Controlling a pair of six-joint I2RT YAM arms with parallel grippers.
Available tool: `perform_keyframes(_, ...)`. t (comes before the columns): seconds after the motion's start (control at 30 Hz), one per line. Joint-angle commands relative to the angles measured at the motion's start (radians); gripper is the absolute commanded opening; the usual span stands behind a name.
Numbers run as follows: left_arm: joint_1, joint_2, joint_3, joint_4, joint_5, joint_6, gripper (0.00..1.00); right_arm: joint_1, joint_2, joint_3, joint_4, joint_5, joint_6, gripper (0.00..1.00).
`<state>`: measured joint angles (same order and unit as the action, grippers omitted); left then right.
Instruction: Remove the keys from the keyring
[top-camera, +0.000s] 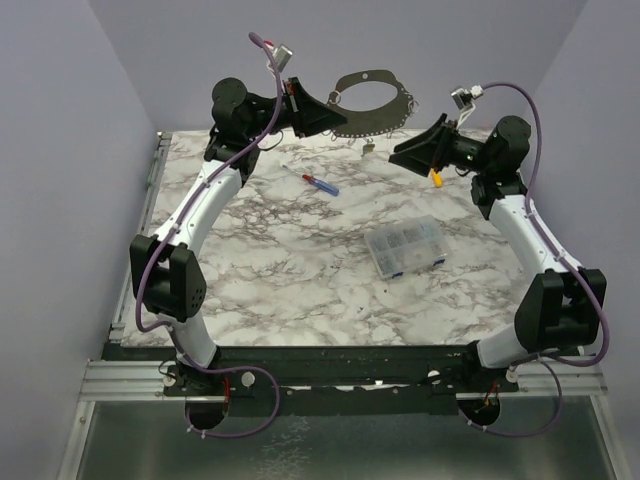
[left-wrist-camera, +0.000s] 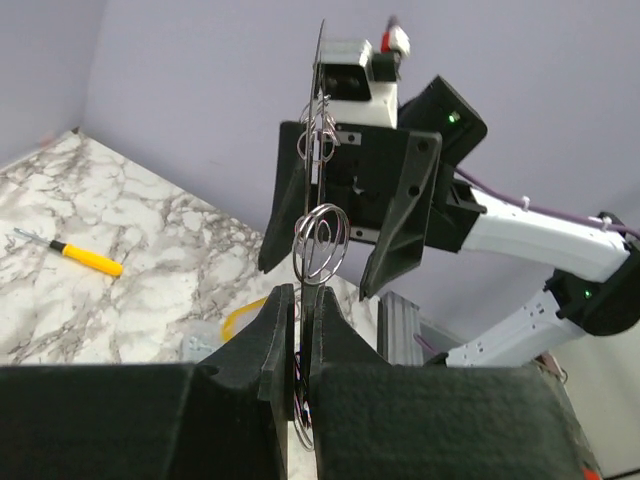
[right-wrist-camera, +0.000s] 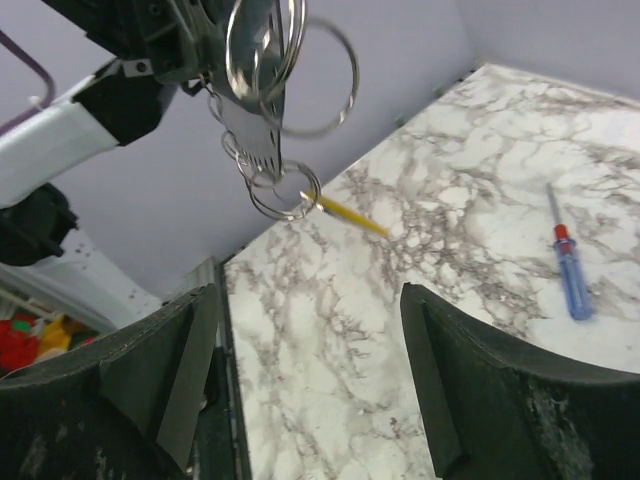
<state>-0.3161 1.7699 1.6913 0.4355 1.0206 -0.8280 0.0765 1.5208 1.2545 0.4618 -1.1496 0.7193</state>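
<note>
The keyring (top-camera: 372, 88) is a wide flat grey hoop held in the air at the back of the table. Small wire rings hang along its lower edge, and a tiny tan key (top-camera: 368, 147) dangles under it. My left gripper (top-camera: 325, 112) is shut on the hoop's left end. In the left wrist view the hoop (left-wrist-camera: 321, 95) shows edge-on between the closed fingers (left-wrist-camera: 330, 320), with wire rings (left-wrist-camera: 320, 240) on it. My right gripper (top-camera: 402, 155) is open and empty, just right of and below the hoop. In the right wrist view the hoop (right-wrist-camera: 262, 110) hangs above the wide-open gripper (right-wrist-camera: 310, 300). A thin yellow piece (right-wrist-camera: 345, 212) shows by its lowest ring, and I cannot tell whether it is attached.
A blue-and-red screwdriver (top-camera: 322, 183) lies on the marble table (top-camera: 300, 270) below the hoop. A clear compartment box (top-camera: 405, 246) sits right of centre. A yellow-handled tool (top-camera: 436, 178) lies under the right gripper. Purple walls close the back and sides.
</note>
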Motion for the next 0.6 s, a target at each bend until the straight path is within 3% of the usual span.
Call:
perform_keyframes(0.0,-0.007,-0.074,-0.023,0.0,-0.141,0.013,0.0,0.025,-0.077,-0.061,-0.068,0.147,-0.196,0.82)
perform_keyframes(0.57,-0.049,-0.098,-0.058,0.022,-0.178,-0.017,0.0,0.237,-0.12,-0.092,0.007,0.48,-0.57,0.79)
